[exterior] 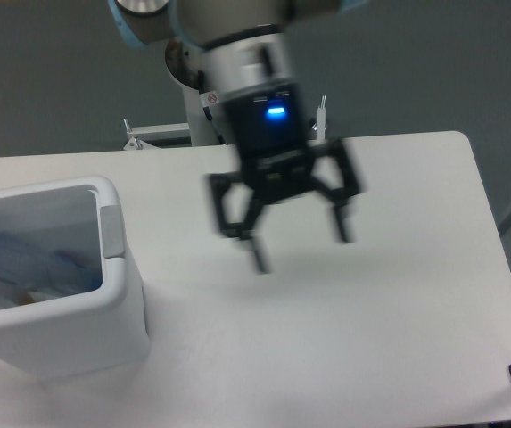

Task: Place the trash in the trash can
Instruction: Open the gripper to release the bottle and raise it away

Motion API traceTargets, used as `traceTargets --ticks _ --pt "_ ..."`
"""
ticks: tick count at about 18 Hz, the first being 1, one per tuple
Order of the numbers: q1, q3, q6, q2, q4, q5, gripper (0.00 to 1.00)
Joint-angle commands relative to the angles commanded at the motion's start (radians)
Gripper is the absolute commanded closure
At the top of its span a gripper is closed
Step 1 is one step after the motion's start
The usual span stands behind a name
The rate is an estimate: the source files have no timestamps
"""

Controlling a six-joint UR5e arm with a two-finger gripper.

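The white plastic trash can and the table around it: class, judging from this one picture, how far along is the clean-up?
Done, it seems: the white boxy plastic trash can holds bluish clear plastic, blurred, probably the bottle; the packet cannot be made out. In hand: nothing; the black two-finger gripper hangs open and empty above the white table. Left: no trash shows on the table, so probably little or nothing.
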Motion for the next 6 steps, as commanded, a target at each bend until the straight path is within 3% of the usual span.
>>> traceTargets --ticks 3,6 --pt "0.040 -0.020 0.176 0.011 -0.099 0.000 0.00" --pt "0.074 -0.058 0.493 0.089 -0.269 0.002 0.00"
